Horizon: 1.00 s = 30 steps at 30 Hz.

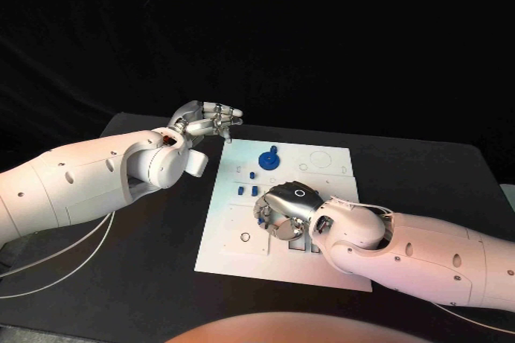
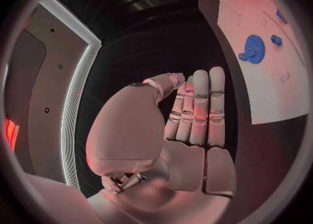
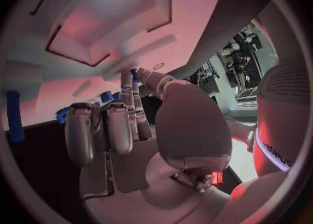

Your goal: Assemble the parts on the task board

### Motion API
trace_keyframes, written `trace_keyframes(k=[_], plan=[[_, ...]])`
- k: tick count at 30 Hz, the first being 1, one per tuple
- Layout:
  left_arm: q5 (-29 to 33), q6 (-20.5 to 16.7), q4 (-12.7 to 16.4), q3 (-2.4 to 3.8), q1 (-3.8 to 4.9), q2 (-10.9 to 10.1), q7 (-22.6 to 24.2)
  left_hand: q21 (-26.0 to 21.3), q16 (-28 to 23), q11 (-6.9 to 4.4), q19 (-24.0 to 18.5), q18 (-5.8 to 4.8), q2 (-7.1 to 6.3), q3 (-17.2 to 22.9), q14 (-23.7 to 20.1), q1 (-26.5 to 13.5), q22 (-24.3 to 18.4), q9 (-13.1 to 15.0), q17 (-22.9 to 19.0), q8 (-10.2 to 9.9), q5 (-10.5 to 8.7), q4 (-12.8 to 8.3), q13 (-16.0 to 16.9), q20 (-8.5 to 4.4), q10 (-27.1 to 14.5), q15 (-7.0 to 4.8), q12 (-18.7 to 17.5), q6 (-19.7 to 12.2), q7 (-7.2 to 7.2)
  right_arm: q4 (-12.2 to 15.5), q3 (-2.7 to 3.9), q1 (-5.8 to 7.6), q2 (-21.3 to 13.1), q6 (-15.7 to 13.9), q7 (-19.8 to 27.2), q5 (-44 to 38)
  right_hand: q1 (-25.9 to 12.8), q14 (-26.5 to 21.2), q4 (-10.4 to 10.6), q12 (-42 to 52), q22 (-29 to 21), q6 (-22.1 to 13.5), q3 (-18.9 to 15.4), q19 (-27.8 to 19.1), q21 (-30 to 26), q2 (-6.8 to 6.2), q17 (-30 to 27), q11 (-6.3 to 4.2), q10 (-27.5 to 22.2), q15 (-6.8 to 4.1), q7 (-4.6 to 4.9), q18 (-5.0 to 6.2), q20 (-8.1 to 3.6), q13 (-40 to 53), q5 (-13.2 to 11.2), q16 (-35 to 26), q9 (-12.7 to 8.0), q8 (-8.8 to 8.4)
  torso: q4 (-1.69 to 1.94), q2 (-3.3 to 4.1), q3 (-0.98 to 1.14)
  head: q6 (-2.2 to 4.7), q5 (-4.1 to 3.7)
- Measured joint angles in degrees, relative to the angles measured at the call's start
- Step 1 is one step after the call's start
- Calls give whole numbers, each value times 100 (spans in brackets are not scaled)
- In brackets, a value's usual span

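Note:
The white task board (image 1: 322, 265) lies in the middle of the black table. A blue gear (image 1: 269, 161) sits near its far edge, and the left wrist view shows the gear (image 2: 253, 48) too. Small blue parts (image 1: 243, 188) lie a little nearer. My right hand (image 1: 284, 213) is low over the board's middle with its fingers pointing down. In the right wrist view its thumb and a finger pinch a small blue part (image 3: 133, 71). My left hand (image 1: 209, 120) hovers above the board's far left corner, holding nothing, fingers (image 2: 202, 104) straight and side by side.
The black table (image 1: 140, 231) extends on both sides of the board. White cables (image 1: 65, 257) trail across its left front, under my left arm. More small blue parts (image 3: 14, 117) lie on the board beside my right hand.

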Motion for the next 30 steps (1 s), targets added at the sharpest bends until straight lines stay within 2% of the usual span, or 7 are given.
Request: trace_keyframes(k=[4,10,14,18,24,27,30], plan=[[0,6,0,0,0,-1,-15,-22,0,0,0,0,0,0,0,0,0,0,0,0,0,0,0,0,0,0,0,0,0,23,-2,0,-61,-61,-20,1,-42,-7,54,-154,0,-305,-57,9,-287,-175,-143,75,-236,44,29,0,52,-105,41,-94,-87,-215,0,-2,1,9,-10],[1,16,-3,0,1,-13,-37,-22,0,0,0,0,0,0,0,0,0,0,0,0,0,0,-1,0,0,0,0,0,0,232,-8,-6,-293,-208,-99,1,-63,-7,46,-164,-1,-372,-189,9,-385,-259,-247,49,-360,44,-32,0,51,-119,107,-153,-109,-281,0,-3,11,27,-30],[1,21,-7,0,1,-27,-49,-22,0,0,0,0,0,0,0,0,0,0,0,0,0,0,0,0,0,0,0,0,0,442,26,29,-501,-310,-145,0,-63,-8,62,-164,-1,-373,-205,9,-385,-259,-256,49,-360,43,-33,0,51,-119,131,-159,-109,-282,-4,-7,13,36,-42],[1,27,-8,-1,1,-37,-60,-22,0,0,0,0,0,0,0,0,0,0,1,0,0,0,-1,0,0,0,0,0,0,652,73,148,-845,-380,-194,10,-63,-8,77,-164,-1,-342,-251,9,-385,-259,-266,49,-360,43,-64,0,51,-119,131,-162,-98,-281,-7,-7,15,54,-64],[2,37,-7,-4,1,-58,-74,-22,0,0,0,0,0,0,0,0,-7,1,1,0,0,0,3,0,0,0,0,0,0,739,136,450,-1341,-371,-230,159,-70,-8,115,-194,-2,-321,-450,9,-500,-297,-272,59,-497,42,-43,0,51,-160,186,-162,-98,-281,-23,-9,14,94,-136],[2,46,-6,-5,1,-59,-79,-22,0,0,0,0,0,0,0,0,-7,0,1,0,0,0,5,0,0,0,0,0,0,711,152,586,-1504,-285,-232,256,3,1,189,-277,-2,-379,-1155,-101,-864,-237,-443,117,-873,138,-102,94,152,-257,411,-274,-126,-384,-31,-14,11,109,-161],[2,56,-6,-8,1,-56,-82,-22,0,0,0,0,0,0,0,0,-7,1,1,0,0,0,5,0,0,0,-1,0,0,629,165,660,-1585,-158,-234,330,564,-7,525,-170,-2,-435,-2510,-203,-1136,87,-566,190,-1187,188,-157,94,217,-379,464,-308,-166,-499,-35,-18,11,127,-183]])
